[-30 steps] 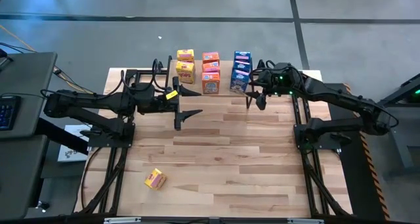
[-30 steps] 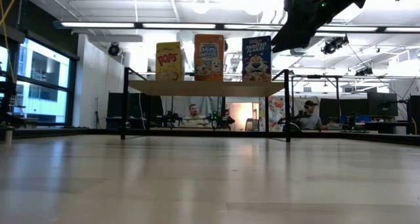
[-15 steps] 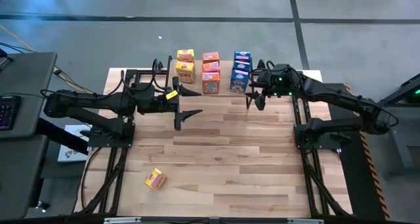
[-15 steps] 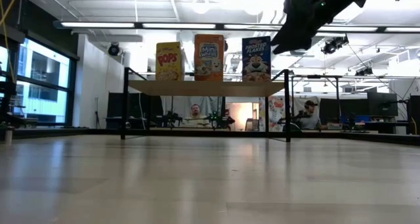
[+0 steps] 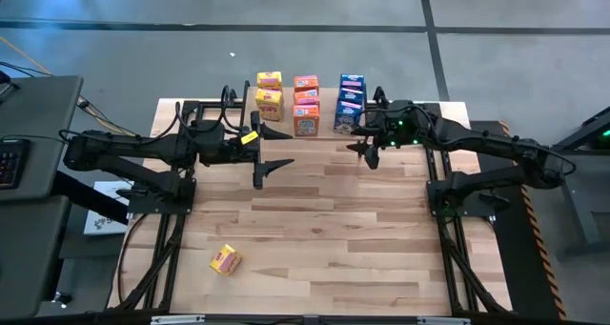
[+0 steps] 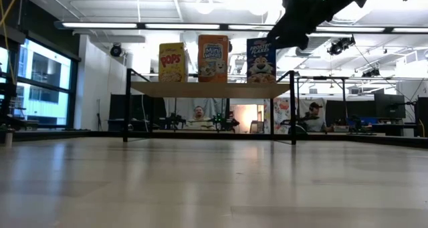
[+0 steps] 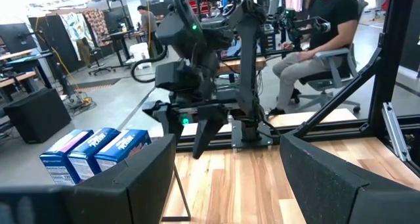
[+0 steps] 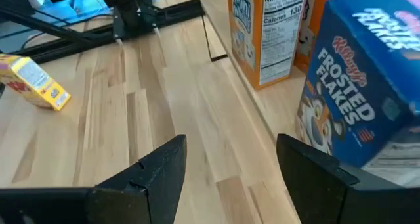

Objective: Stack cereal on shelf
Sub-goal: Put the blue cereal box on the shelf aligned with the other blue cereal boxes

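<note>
The shelf [image 5: 310,115] stands at the far edge of the surface [image 5: 315,230] and carries eight cereal boxes in three rows: two yellow [image 5: 270,96], three orange [image 5: 306,106] and three blue [image 5: 349,101]. From the low view one front of each colour shows side by side on the shelf top [image 6: 210,87]. A ninth box, yellow [image 5: 225,259], lies alone on the surface near the front left, well apart from the shelf.

The right gripper [image 5: 370,151] hangs just beside the blue row, at the shelf's right front corner, its jaws partly apart and empty. The left gripper [image 5: 272,149] waits in front of the shelf's left end, jaws wide and holding nothing.

Beyond the surface, people [image 6: 198,114] sit at desks.
</note>
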Available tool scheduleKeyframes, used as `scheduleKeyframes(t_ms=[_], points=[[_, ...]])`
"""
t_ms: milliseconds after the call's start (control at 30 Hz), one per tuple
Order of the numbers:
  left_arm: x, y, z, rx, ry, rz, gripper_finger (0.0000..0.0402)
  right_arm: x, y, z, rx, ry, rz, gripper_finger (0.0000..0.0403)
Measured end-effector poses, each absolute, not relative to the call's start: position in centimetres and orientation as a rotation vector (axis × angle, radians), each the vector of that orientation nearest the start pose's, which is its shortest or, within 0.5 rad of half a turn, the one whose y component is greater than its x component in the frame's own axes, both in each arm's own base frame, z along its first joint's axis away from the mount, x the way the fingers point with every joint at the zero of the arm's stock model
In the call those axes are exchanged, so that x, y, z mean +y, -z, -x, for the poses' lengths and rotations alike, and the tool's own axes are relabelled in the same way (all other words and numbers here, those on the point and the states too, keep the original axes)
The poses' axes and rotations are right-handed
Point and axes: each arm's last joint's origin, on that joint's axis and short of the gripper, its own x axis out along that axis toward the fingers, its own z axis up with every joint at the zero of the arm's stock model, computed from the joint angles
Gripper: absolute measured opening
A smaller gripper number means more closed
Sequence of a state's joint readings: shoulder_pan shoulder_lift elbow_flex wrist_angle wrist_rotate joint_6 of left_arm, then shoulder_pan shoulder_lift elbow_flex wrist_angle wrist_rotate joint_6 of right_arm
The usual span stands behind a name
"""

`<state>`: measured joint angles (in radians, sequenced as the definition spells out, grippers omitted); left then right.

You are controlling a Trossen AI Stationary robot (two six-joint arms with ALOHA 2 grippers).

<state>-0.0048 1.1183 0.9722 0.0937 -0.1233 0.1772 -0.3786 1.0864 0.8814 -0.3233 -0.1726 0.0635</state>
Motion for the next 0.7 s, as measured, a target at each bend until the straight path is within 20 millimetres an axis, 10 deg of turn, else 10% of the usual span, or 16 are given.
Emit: scheduleKeyframes(t_ms=[700], points=[[0.23, -35.96, -25.21, 0.063, -0.113, -0.18, 0.0266, -8.96, -28.98, -22.45, 0.531, 0.372, -0.17, 0.0229]])
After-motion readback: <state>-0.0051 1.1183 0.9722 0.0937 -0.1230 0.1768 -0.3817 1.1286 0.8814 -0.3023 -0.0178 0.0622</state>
